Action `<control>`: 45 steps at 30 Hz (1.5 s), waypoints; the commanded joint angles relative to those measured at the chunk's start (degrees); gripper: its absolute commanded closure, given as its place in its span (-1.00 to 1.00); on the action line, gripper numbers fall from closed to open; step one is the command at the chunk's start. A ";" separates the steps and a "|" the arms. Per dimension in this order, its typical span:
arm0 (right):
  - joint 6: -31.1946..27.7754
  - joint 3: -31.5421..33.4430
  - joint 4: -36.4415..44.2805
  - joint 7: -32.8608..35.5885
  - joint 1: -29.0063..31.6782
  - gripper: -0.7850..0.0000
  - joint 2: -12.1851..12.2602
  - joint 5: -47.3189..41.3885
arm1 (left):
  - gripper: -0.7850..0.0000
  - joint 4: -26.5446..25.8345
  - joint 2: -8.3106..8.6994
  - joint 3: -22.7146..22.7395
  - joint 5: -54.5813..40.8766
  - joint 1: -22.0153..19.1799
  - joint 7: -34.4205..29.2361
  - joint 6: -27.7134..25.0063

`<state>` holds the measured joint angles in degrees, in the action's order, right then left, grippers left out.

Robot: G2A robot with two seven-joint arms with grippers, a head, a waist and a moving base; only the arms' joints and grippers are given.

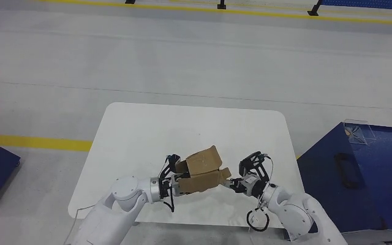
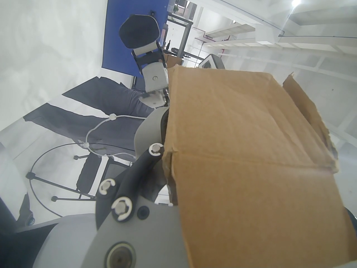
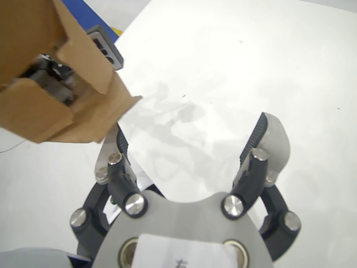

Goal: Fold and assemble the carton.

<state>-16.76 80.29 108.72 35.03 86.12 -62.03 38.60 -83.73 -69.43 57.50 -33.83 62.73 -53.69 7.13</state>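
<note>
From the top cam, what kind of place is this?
Probably a factory hall or robot test floor: a wide grey floor marked with a yellow line, one white table, a blue panel beside it, and a ceiling light high overhead in the left wrist view.

place: industrial hall, likely a robot test lab | floor [image 1: 184,55]: wide, pale, painted, with yellow lane lines [image 1: 43,143] | blue partition panel [image 1: 343,184] past the right edge of the lone white table [image 1: 184,128] | high white ceiling, bright lamp [image 2: 296,0], white beams [image 2: 251,40] | black metal frame [image 2: 182,31] behind
</note>
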 commanded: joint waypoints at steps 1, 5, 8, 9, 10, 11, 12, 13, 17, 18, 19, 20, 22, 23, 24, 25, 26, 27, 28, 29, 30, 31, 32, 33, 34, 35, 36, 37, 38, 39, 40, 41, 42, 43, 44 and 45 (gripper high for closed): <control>-1.06 1.45 0.20 0.62 0.03 -1.00 0.14 -3.79 | 1.00 0.12 -0.07 -0.28 0.07 -0.15 0.07 0.06; -0.23 3.13 0.92 -0.37 0.51 -1.00 0.30 -3.87 | 1.00 0.16 -0.13 -0.82 1.28 -0.47 0.22 -0.06; 0.04 3.26 1.18 -0.68 0.53 -1.00 0.33 -4.21 | 1.00 0.12 -0.20 -1.18 1.42 -0.34 0.44 -0.03; 0.04 3.21 1.35 -0.74 0.51 -1.00 0.34 -4.01 | 1.00 0.13 -0.21 -1.23 1.43 -0.34 0.48 -0.04; 0.32 3.24 1.52 -1.05 0.51 -1.00 0.35 -3.55 | 1.00 0.12 -0.22 -1.31 1.56 -0.34 0.44 -0.07; 0.62 3.19 1.77 -1.47 0.56 -1.00 0.34 -3.05 | 1.00 0.12 -0.23 -1.37 1.63 -0.33 0.42 -0.09; 0.68 2.97 2.01 -1.59 0.64 -1.00 0.33 -3.06 | 1.00 0.12 -0.23 -1.41 1.68 -0.32 0.41 -0.07; 0.74 2.91 2.24 -1.64 0.62 -1.00 0.32 -3.22 | 1.00 0.09 -0.24 -1.45 1.72 -0.29 0.41 -0.04; 1.25 2.95 3.32 -1.91 0.53 -1.00 0.35 -2.81 | 1.00 -0.02 -0.24 -1.55 2.07 -0.29 0.46 0.08; 1.36 2.94 3.56 -1.82 0.49 -1.00 0.36 -2.75 | 1.00 -0.04 -0.24 -1.57 2.11 -0.30 0.43 0.15; 1.51 2.92 3.74 -1.76 0.43 -1.00 0.37 -2.74 | 1.00 -0.04 -0.24 -1.58 2.12 -0.30 0.44 0.16; 1.61 2.86 3.91 -1.67 0.36 -1.00 0.38 -2.57 | 1.00 -0.04 -0.25 -1.64 2.16 -0.31 0.44 0.22; 1.83 2.68 4.27 -1.74 0.27 -1.00 0.39 -1.90 | 1.00 -0.02 -0.27 -1.75 2.33 -0.38 0.54 0.34; 1.99 2.57 4.45 -1.83 0.26 -1.00 0.39 -1.50 | 1.00 -0.04 -0.29 -1.79 2.37 -0.42 0.57 0.34; 2.19 2.46 4.54 -1.91 0.27 -1.00 0.38 -1.33 | 1.00 -0.02 -0.29 -1.81 2.48 -0.44 0.64 0.29; 2.34 2.36 4.67 -1.92 0.21 -1.00 0.39 -1.03 | 1.00 -0.02 -0.29 -1.85 2.57 -0.46 0.63 0.35; 2.51 2.26 4.79 -1.83 0.13 -1.00 0.40 -0.61 | 1.00 -0.01 -0.30 -1.86 2.58 -0.48 0.63 0.37; 2.68 2.13 4.90 -1.78 0.06 -1.00 0.40 -0.30 | 1.00 0.00 -0.30 -1.86 2.58 -0.48 0.64 0.37; 2.80 1.94 4.97 -1.70 0.01 -1.00 0.39 -0.02 | 1.00 0.04 -0.31 -1.86 2.50 -0.47 0.66 0.45; 2.97 1.76 5.05 -1.59 -0.05 -1.00 0.39 0.18 | 1.00 0.04 -0.31 -1.89 2.54 -0.49 0.62 0.54; 3.18 1.61 5.13 -1.43 -0.12 -1.00 0.39 0.55 | 1.00 0.06 -0.31 -1.88 2.63 -0.51 0.69 0.58; 3.34 1.44 5.23 -1.29 -0.21 -1.00 0.40 1.02 | 1.00 0.02 -0.31 -1.91 2.74 -0.51 0.67 0.56; 3.47 1.22 5.29 -1.06 -0.26 -1.00 0.40 1.42 | 1.00 0.04 -0.30 -1.94 2.82 -0.51 0.63 0.56; 3.58 1.01 5.33 -0.96 -0.32 -1.00 0.40 1.68 | 1.00 0.05 -0.30 -1.97 2.88 -0.51 0.59 0.60; 3.69 0.87 5.35 -0.98 -0.39 -1.00 0.39 1.95 | 1.00 0.04 -0.31 -1.99 2.90 -0.50 0.57 0.62; 3.81 0.69 5.35 -1.09 -0.41 -1.00 0.38 2.12 | 1.00 0.01 -0.31 -2.01 2.92 -0.46 0.58 0.61; 3.85 0.49 5.35 -1.11 -0.40 -1.00 0.37 2.25 | 1.00 -0.07 -0.30 -2.00 2.96 -0.42 0.58 0.58; 3.85 0.29 5.41 -0.98 -0.44 -1.00 0.37 2.59 | 1.00 -0.15 -0.29 -1.99 3.04 -0.35 0.56 0.53; 3.91 0.07 5.47 -0.92 -0.46 -1.00 0.37 3.01 | 1.00 -0.27 -0.27 -1.94 3.06 -0.28 0.55 0.54; 4.04 -0.15 5.48 -1.00 -0.44 -1.00 0.35 3.06 | 1.00 -0.38 -0.25 -1.86 3.06 -0.20 0.56 0.56; 4.09 -0.39 5.48 -1.03 -0.47 -1.00 0.33 3.17 | 1.00 -0.50 -0.23 -1.80 3.04 -0.11 0.60 0.55; 4.16 -0.61 5.42 -1.03 -0.51 -1.00 0.31 3.28 | 1.00 -0.64 -0.21 -1.76 3.10 -0.03 0.61 0.55; 4.25 -0.82 5.38 -1.08 -0.57 -1.00 0.29 3.38 | 1.00 -0.75 -0.19 -1.73 3.18 0.04 0.61 0.53; 4.28 -1.02 5.38 -1.10 -0.61 -1.00 0.28 3.52 | 1.00 -0.83 -0.17 -1.68 3.19 0.11 0.64 0.52; 4.37 -1.15 5.37 -1.16 -0.65 -1.00 0.27 3.61 | 1.00 -0.90 -0.16 -1.65 3.18 0.20 0.68 0.47; 4.50 -1.23 5.38 -1.42 -0.66 -1.00 0.24 3.36 | 1.00 -0.94 -0.16 -1.65 3.17 0.30 0.72 0.48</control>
<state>-12.38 79.14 114.09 33.83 85.48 -61.76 42.16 -84.62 -69.59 55.84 -30.64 62.91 -53.02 7.62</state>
